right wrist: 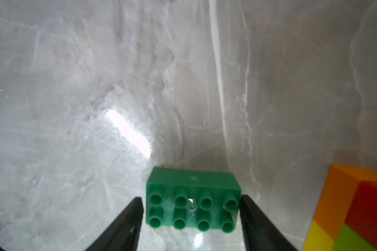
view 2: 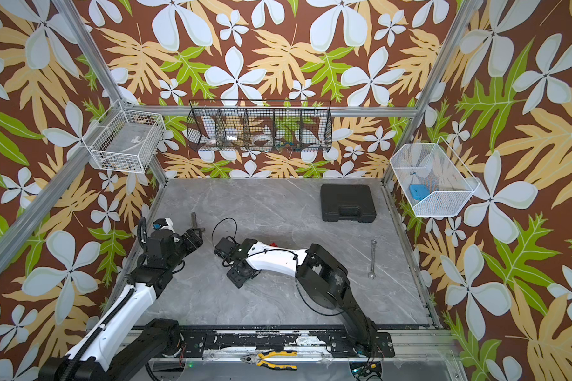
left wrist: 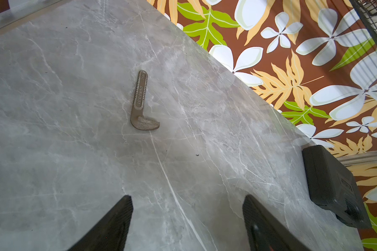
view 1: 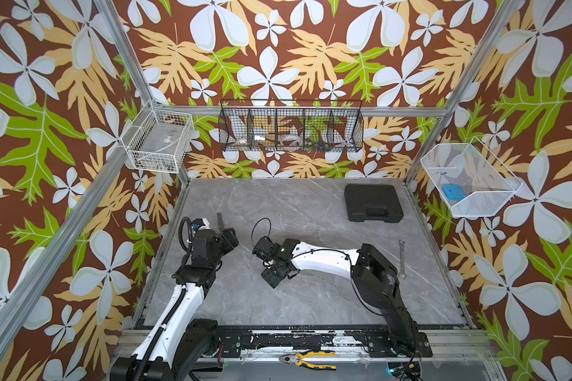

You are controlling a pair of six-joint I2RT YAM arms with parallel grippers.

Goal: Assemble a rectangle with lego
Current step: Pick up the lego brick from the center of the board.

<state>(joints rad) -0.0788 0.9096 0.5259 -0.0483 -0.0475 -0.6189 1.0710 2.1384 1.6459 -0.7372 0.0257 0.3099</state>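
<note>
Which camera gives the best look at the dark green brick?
The right wrist view: the dark green brick sits close up between the right hand's fingers, studs facing the camera. In both top views the right arm hides it, and the left wrist view does not show it.

Left arm (view 1: 185, 297) extends forward along its own side; the left end effector (left wrist: 187, 196) angles downward with jaws wide apart. Right arm (view 1: 324, 260) bends inward toward the centre; the right end effector (right wrist: 191, 197) points steeply down, jaws parted.
</note>
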